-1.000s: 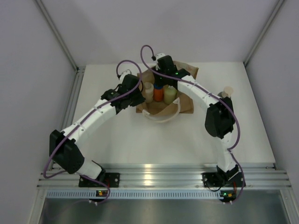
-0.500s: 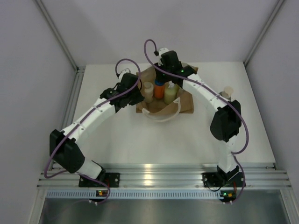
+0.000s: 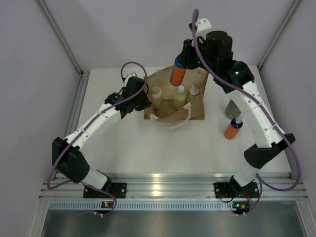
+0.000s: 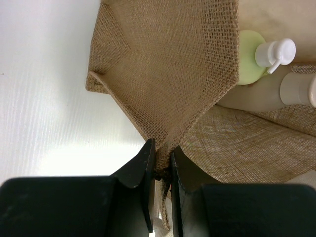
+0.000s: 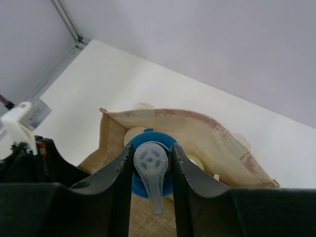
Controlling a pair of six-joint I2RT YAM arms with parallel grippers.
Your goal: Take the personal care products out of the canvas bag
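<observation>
Right claw point(image 5: 151, 170) grips the orange bottle point(image 3: 177, 74) (blue cap, pale pump), held in the air above the canvas bag point(image 3: 196, 107). Left claw point(image 4: 162, 163) is closed narrow on the tan woven bag rim. The bag sits on the bench point(image 3: 123, 143).

The boxy tan woven canvas bag point(image 3: 196, 111) is sitting at the middle rear of the white table point(image 3: 148, 143). Inside it, a cream plastic bottle point(image 3: 157, 97) is sitting left of a yellow-green pump bottle point(image 3: 180, 99). The left gripper point(image 4: 163, 148) is pinching the bag's left edge. The right gripper point(image 5: 152, 170) is holding an orange blue-capped bottle point(image 3: 177, 75) above the bag's rear. Right of the bag, well apart, a grey-green bottle point(image 3: 232, 108) is sitting on the table, with a second small orange bottle point(image 3: 233, 130) just in front of it.
</observation>
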